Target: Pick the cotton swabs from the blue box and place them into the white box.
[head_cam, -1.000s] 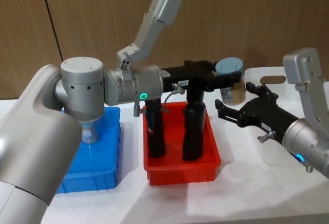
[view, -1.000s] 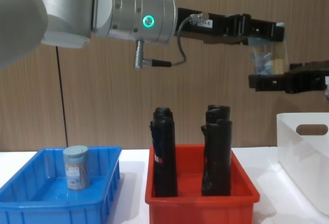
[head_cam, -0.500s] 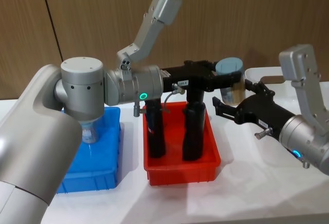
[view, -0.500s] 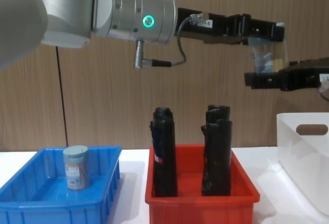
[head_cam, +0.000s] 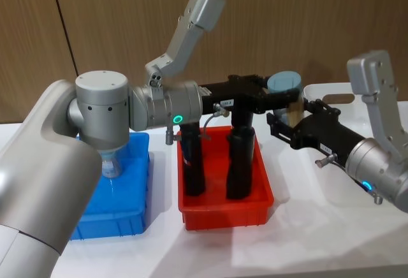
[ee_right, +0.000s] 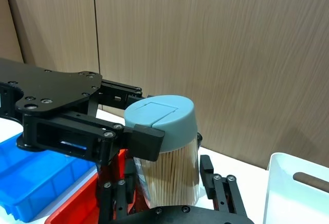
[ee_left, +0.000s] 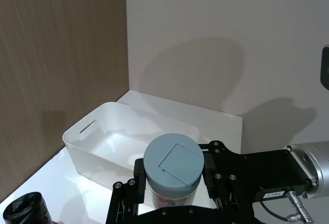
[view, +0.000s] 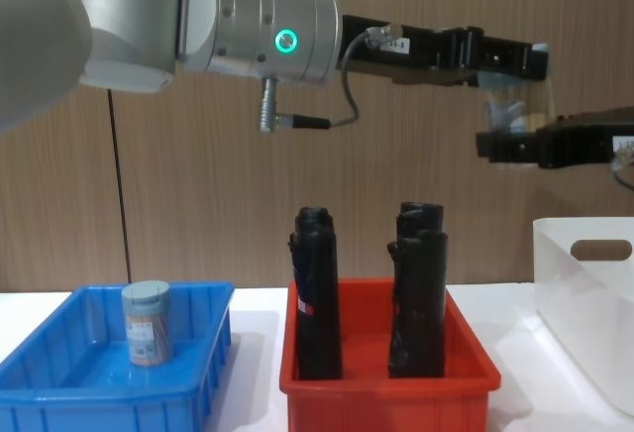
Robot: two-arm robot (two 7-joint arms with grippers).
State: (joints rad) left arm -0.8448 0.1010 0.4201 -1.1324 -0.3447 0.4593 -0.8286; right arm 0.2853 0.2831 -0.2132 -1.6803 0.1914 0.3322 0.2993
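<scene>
Clenching swab jar (head_cam: 284, 81) aloft: L tool (head_cam: 285, 99); R tool (head_cam: 287, 125) grip unclear; 2nd jar (view: 147, 323) in blue box (view: 99, 407).

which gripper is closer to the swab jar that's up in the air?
Left. The left gripper is shut on the lid of the raised swab jar. The right gripper is open, flanking the jar's body lower down; contact unclear.

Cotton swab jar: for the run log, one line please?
stage: handover | left gripper: holding cotton swab jar midair | right gripper: around its body
</scene>
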